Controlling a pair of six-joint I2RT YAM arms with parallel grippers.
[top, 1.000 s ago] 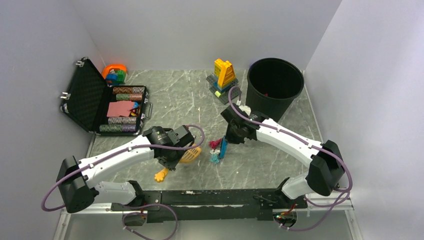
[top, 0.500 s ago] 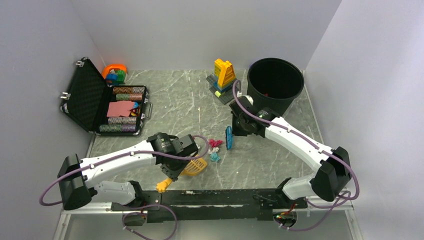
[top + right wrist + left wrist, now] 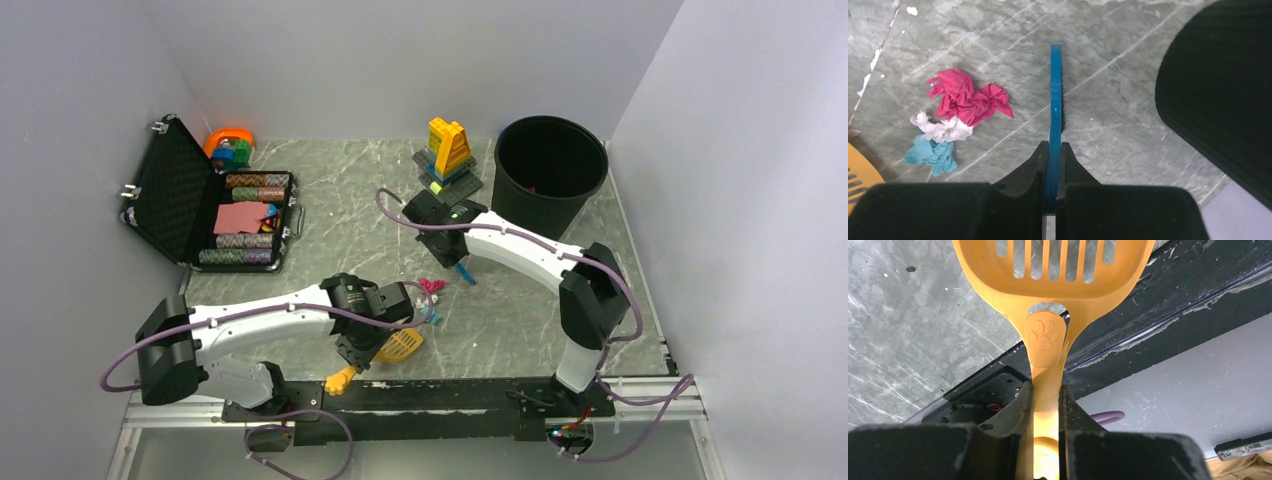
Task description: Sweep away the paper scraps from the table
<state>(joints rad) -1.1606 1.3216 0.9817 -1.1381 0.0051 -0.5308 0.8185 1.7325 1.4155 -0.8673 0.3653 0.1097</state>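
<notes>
The paper scraps lie in a small cluster on the table [image 3: 350, 200]: a pink wad [image 3: 432, 287], a white one and a teal one [image 3: 431, 316]. The right wrist view shows them left of the brush: pink [image 3: 968, 97], white [image 3: 940, 129], teal [image 3: 930, 154]. My left gripper [image 3: 362, 357] [image 3: 1046, 390] is shut on the handle of a yellow-orange slotted scoop [image 3: 399, 346] [image 3: 1053, 270], near the front rail, just below the scraps. My right gripper [image 3: 449, 253] [image 3: 1052, 147] is shut on a blue brush [image 3: 463, 271] [image 3: 1055, 95], up and right of the scraps.
A black bin [image 3: 550, 170] [image 3: 1223, 90] stands at the back right. A yellow toy brick build [image 3: 448, 150] sits beside it. An open black case with poker chips [image 3: 215, 215] lies at the left. A black rail [image 3: 440, 400] [image 3: 1173, 295] runs along the front edge.
My right wrist has swung left and back, taking the brush away from the scraps. My left gripper has carried the scoop right and towards the front rail. The scraps stay clustered.
</notes>
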